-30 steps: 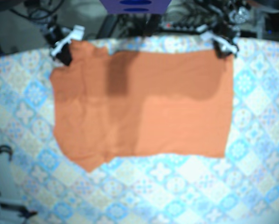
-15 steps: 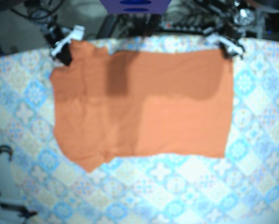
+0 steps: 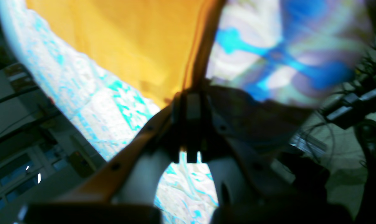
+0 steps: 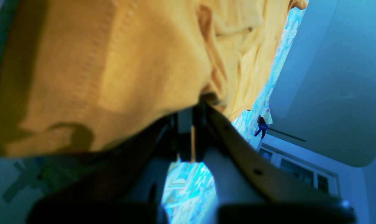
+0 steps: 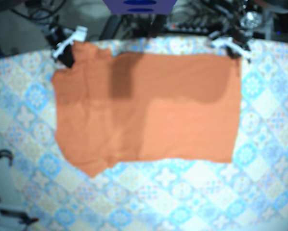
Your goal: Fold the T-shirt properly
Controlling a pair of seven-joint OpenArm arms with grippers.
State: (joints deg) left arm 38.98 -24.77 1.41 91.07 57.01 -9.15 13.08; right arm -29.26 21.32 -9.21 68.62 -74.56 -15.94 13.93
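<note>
The orange T-shirt (image 5: 149, 108) lies flat as a wide folded rectangle on the patterned tablecloth (image 5: 182, 192). At the shirt's far left corner my right gripper (image 5: 67, 52) is shut on the fabric. In the right wrist view the cloth (image 4: 113, 68) drapes over the fingers, and an orange strip shows between them at the right gripper (image 4: 192, 109). My left gripper (image 5: 231, 48) is at the far right corner. In the left wrist view the shirt's hem (image 3: 203, 46) runs down to the closed tips of the left gripper (image 3: 189, 95), which pinch the corner.
Cables and dark equipment (image 5: 192, 19) crowd the far table edge, beside a blue object (image 5: 139, 6). A dark cable loop (image 5: 2, 161) lies at the left edge. Bare tablecloth stretches in front of the shirt's near hem.
The left gripper has shifted slightly and closed at the far right corner. The shirt and the right gripper have stayed put.
</note>
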